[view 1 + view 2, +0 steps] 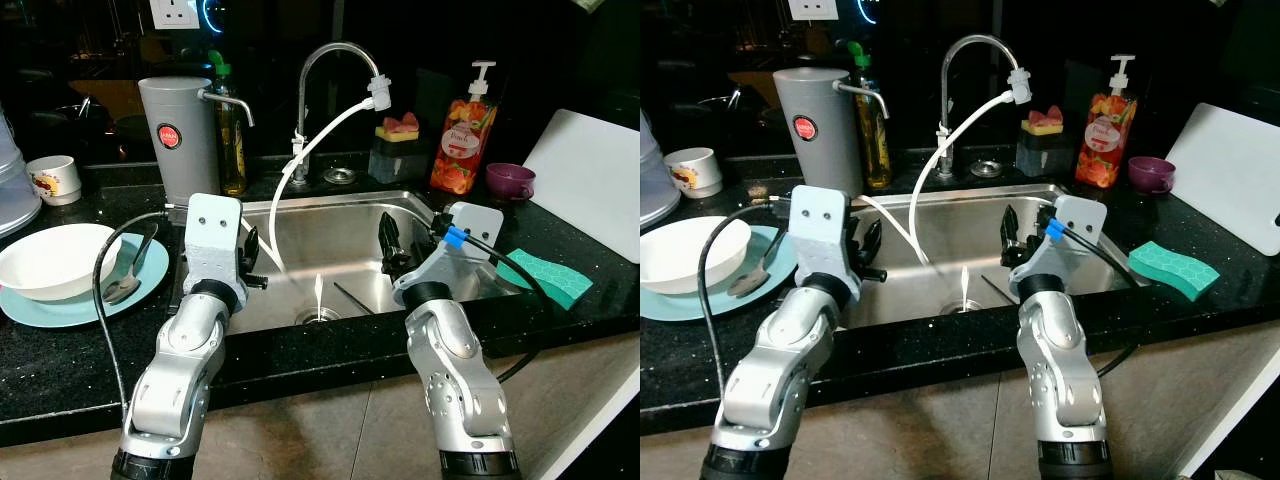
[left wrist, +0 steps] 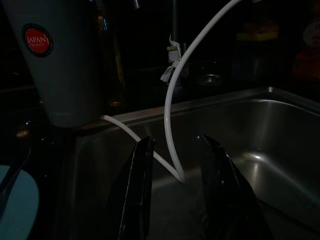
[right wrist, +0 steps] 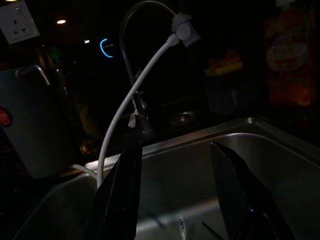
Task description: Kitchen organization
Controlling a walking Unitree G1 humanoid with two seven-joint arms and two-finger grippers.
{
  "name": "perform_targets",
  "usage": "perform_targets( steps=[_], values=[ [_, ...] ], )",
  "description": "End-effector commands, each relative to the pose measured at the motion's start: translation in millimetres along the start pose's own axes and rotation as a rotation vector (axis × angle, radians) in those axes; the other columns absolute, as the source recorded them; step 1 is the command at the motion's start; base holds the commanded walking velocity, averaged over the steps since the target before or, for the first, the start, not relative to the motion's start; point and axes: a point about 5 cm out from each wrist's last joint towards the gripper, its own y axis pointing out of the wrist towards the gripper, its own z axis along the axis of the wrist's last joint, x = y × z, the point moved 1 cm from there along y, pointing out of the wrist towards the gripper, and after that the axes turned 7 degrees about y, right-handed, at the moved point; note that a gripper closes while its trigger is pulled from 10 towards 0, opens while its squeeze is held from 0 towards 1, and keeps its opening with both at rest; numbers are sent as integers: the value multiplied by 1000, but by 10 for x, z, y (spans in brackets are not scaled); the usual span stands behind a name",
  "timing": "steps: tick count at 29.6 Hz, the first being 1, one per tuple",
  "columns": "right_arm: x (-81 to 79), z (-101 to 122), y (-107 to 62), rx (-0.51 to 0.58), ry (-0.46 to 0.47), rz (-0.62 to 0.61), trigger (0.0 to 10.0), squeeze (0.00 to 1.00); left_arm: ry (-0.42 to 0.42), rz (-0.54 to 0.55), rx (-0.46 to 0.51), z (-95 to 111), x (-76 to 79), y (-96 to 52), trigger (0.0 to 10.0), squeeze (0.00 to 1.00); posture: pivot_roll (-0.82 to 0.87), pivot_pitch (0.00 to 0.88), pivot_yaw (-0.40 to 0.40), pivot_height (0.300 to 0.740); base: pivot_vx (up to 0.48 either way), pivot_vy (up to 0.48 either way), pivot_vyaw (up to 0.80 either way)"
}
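Wall socket [image 1: 173, 12] above the counter; white hose [image 1: 318, 140] off the tap [image 1: 330, 60].

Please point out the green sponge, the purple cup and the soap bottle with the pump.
green sponge [image 1: 547, 277], left eye view, top face.
purple cup [image 1: 510, 182], left eye view, outer wall.
soap bottle [image 1: 464, 145], left eye view, front label.

White bowl [image 1: 55, 258] upright on teal plate [image 1: 75, 305], left of sink [image 1: 345, 250]. Spoon [image 1: 125, 285] lying on plate beside bowl. Green sponge [image 1: 552, 277] flat on black worktop [image 1: 60, 370], right of sink.

Open sink basin [image 1: 350, 235] ahead; white hose [image 1: 300, 165] crosses its left side, faucet [image 1: 325, 60] arches behind
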Motion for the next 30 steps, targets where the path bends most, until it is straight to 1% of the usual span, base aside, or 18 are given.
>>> perform_targets(
  steps=[1, 30],
  values=[
    [-4, 8, 16, 7, 3, 2, 10000, 0, 5, -8, -16, -36, 17, 3, 10000, 0, 178, 50, -11, 740, 0, 0, 0],
    [4, 2, 6, 4, 5, -6, 10000, 0, 9, -2, -23, -43, 1, -2, 10000, 0, 181, 63, -10, 740, 0, 0, 0]
  ],
)
